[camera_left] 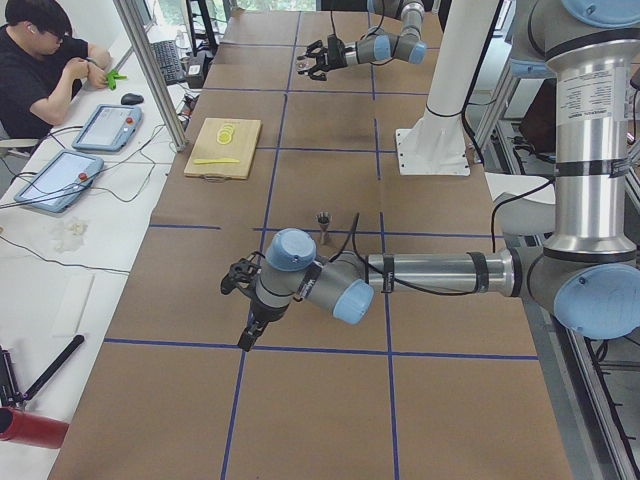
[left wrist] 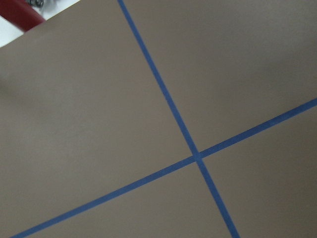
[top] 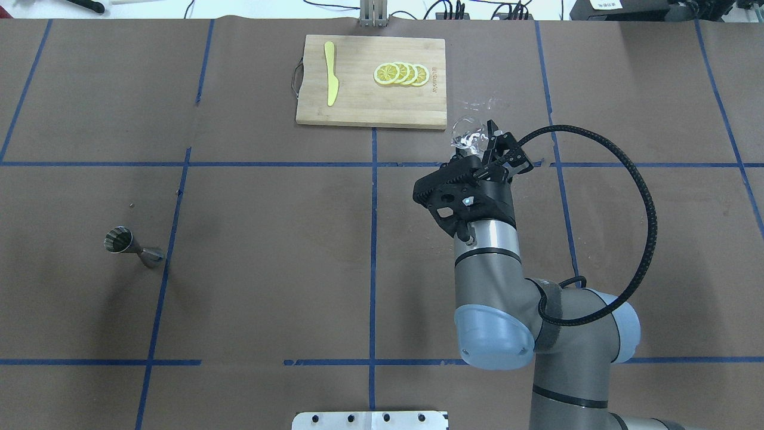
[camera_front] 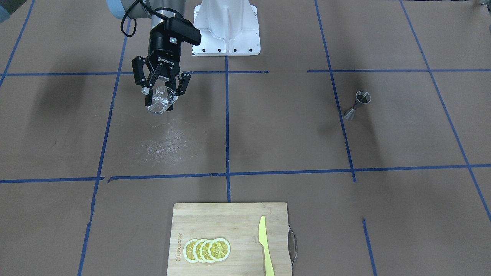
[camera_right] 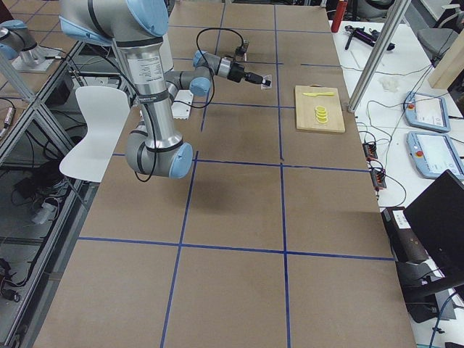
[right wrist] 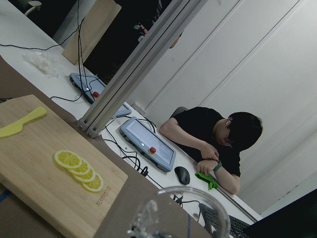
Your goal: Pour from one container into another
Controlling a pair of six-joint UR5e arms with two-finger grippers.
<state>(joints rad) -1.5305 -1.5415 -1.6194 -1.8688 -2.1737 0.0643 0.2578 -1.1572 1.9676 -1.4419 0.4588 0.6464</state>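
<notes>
My right gripper (camera_front: 163,97) is shut on the small clear glass cup (camera_front: 160,102) and holds it tilted above the table; in the overhead view the cup (top: 467,134) shows just past the fingertips (top: 493,132). Its rim (right wrist: 184,214) fills the bottom of the right wrist view. The steel hourglass jigger (camera_front: 357,105) stands alone on the robot's left side of the table, far from the cup (top: 132,246). My left gripper (camera_left: 238,283) shows only in the exterior left view, low over the table; it is open.
A wooden cutting board (top: 358,101) lies at the table's far edge with lemon slices (top: 401,74) and a yellow knife (top: 330,81) on it. The white robot base (camera_front: 226,30) stands at the near edge. A person (camera_left: 45,60) sits at a side desk.
</notes>
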